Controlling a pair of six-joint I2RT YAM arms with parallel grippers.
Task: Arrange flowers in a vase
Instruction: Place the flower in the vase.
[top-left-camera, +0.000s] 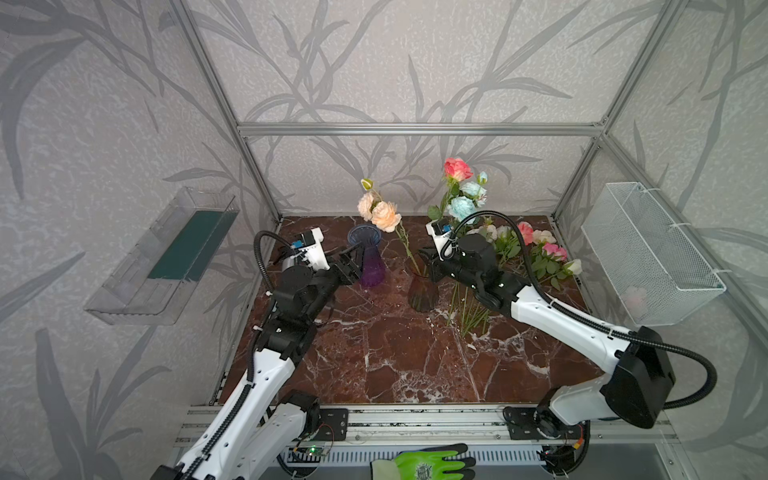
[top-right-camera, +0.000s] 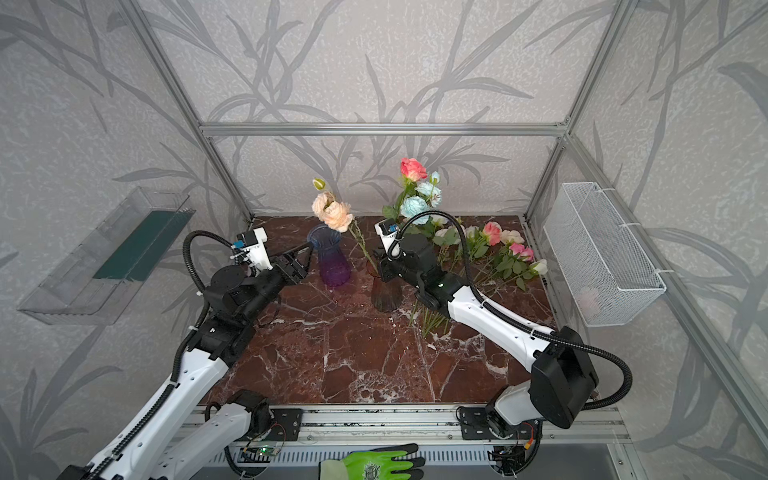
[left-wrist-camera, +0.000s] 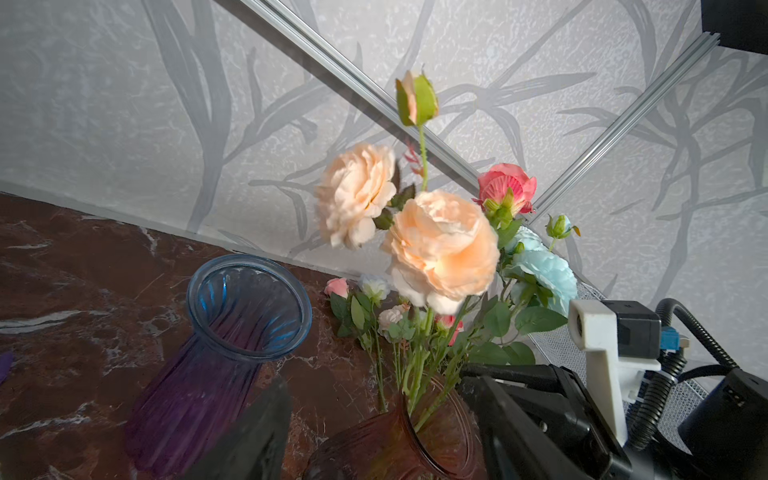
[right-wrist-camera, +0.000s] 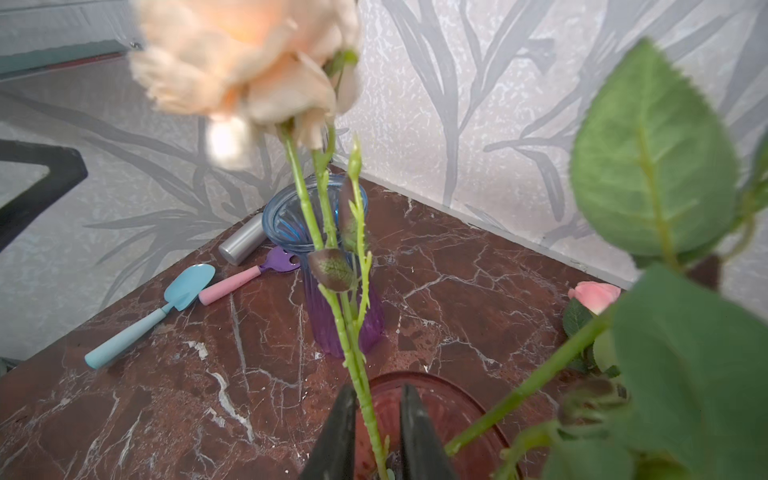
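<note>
Green rubber-coated glove (top-left-camera: 424, 463) is lying at the bottom edge of both top views, below the red marble counter (top-left-camera: 395, 353). At centre, the right end effector (right-wrist-camera: 379, 395) is hovering over the reddish glass vase (top-left-camera: 423, 293), its jaws slightly parted around the peach peony stem (right-wrist-camera: 351, 353) standing in it, not pinching. The left end effector (top-left-camera: 355, 259), jaws spread, is hanging just left of the blue-to-purple ribbed glass vase (top-left-camera: 370, 262). Loose pink, cream and white flowers (top-left-camera: 540, 249) are lying at right, their stems partly hidden behind the right arm.

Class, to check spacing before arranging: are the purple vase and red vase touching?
Apart. Both top views show bare table between the purple vase and the red vase.
</note>
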